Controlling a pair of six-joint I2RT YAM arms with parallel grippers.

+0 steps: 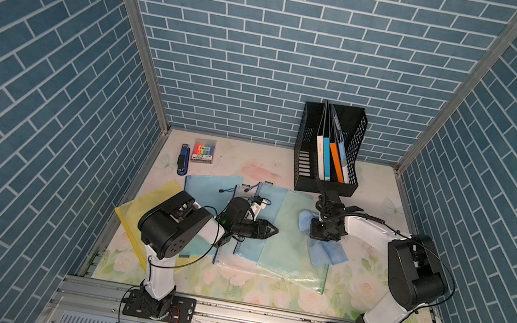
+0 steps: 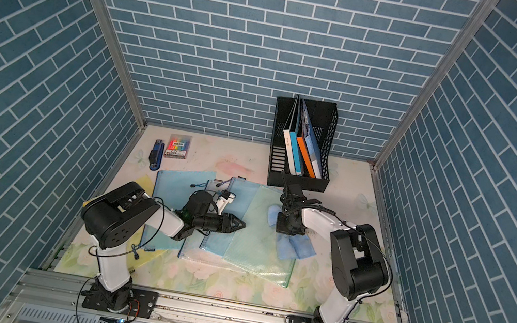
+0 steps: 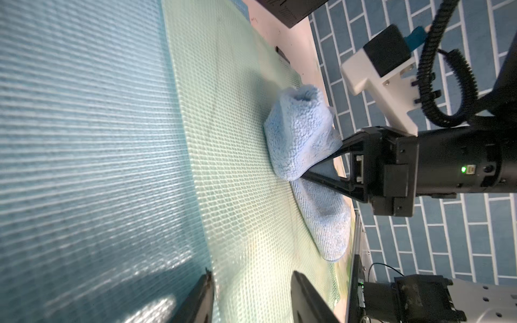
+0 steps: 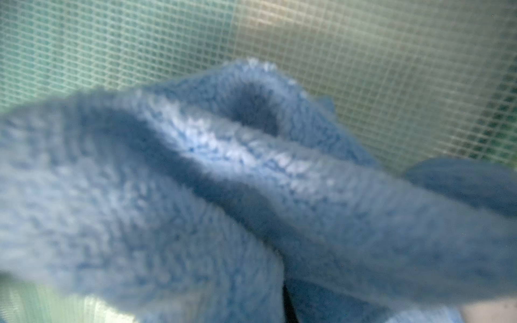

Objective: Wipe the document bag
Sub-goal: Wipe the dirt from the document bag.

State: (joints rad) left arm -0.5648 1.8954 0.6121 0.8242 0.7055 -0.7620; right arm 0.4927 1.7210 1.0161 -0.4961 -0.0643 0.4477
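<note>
In both top views the green document bag point(image 1: 287, 253) lies flat in the middle, with the right gripper point(image 1: 322, 232) pressing a blue cloth point(image 1: 328, 255) on its right edge. Left wrist view: left gripper point(image 3: 251, 276) over the bag, jaws apart — right one clamped on the cloth. Right wrist view: cloth against mesh.

The cloth point(image 1: 328, 254) is shown light blue, the gridded document bag point(image 1: 286, 242) pale green. The tabletop point(image 1: 262, 294) is printed with flowers.
</note>
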